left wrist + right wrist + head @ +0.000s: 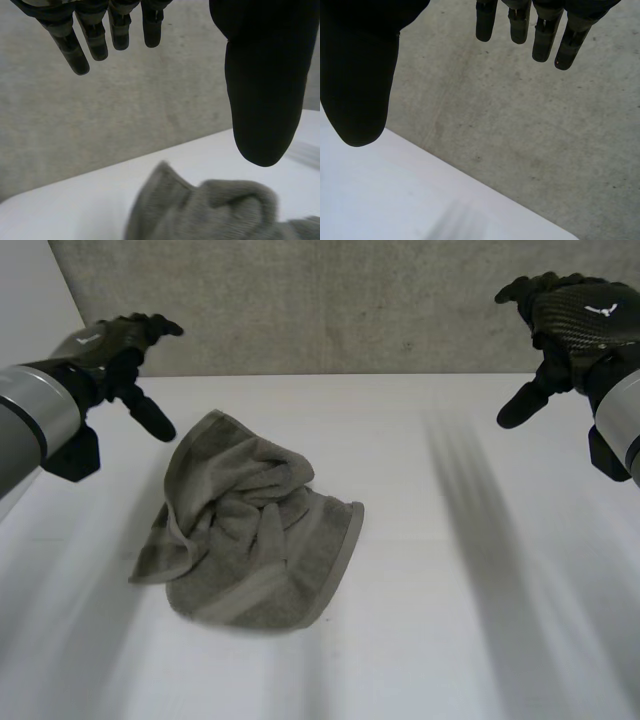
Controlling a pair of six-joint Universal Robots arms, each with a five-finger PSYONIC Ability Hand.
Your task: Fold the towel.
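Left hand (120, 345) and right hand (570, 325) hover with fingers relaxed, holding nothing. Towel (250, 535) lies crumpled — likely soft, limp, light; grasp at a hemmed corner.

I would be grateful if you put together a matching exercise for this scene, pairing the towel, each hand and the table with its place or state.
Things:
1. towel
2. left hand
3. right hand
4. table

Places or states:
A. white, with the cloth lying on it
B. open, hovering close to the cloth
C. grey-green, crumpled in a heap
D. open, hovering well away from the cloth

Pairs: 1-C, 2-B, 3-D, 4-A
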